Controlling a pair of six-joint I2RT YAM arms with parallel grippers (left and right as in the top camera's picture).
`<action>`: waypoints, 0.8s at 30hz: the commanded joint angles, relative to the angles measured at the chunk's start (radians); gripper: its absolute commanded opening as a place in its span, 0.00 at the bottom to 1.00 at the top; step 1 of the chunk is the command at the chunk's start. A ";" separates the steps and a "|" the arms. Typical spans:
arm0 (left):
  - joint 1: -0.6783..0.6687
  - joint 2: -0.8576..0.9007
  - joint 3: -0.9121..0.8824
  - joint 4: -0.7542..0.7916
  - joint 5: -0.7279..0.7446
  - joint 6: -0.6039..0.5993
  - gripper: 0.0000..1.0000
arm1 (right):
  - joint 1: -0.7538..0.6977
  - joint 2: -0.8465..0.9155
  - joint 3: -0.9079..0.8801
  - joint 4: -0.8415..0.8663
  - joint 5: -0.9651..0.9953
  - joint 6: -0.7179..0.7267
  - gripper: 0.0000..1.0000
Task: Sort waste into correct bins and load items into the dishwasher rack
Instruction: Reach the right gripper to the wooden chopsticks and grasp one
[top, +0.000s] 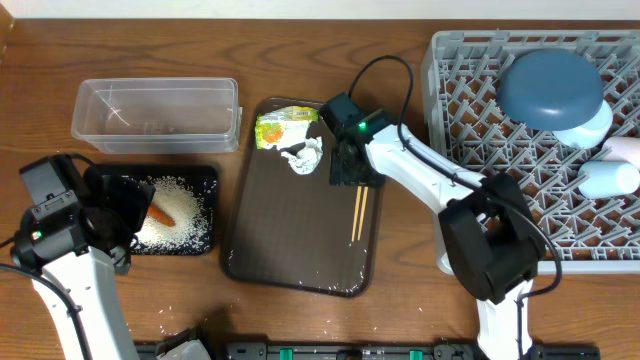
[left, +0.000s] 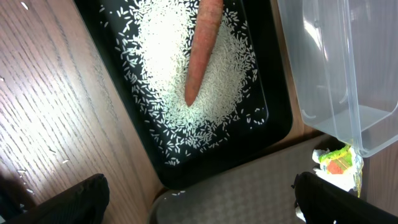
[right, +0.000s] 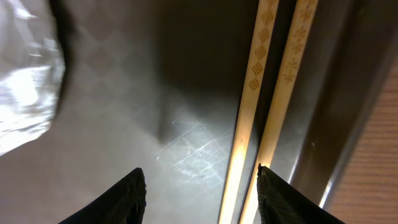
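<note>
The jaws of the right arm (top: 420, 165) are hovering spread over the brown tray (top: 290, 235), the chopsticks (top: 357, 215) lying between them, nearer the 3 o'clock finger, long axis running 12 to 6 o'clock.

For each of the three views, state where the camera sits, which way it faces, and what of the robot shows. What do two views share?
Overhead: above the table, facing straight down on the dishwasher rack and brown tray; both arms show.
Left wrist: on the left arm, looking down at the carrot on rice in the black tray; its open fingers show.
Right wrist: on the right arm, close above the chopsticks; its fingers show.
Shared: overhead and right wrist both show the chopsticks.
</note>
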 joint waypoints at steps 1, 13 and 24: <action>0.004 0.002 0.020 -0.003 -0.016 -0.009 0.97 | 0.014 0.037 0.000 0.006 0.014 0.020 0.55; 0.004 0.002 0.020 -0.003 -0.016 -0.009 0.97 | 0.015 0.042 0.000 0.021 0.015 0.020 0.41; 0.004 0.002 0.020 -0.003 -0.016 -0.009 0.97 | -0.030 -0.035 0.089 -0.070 -0.048 0.003 0.01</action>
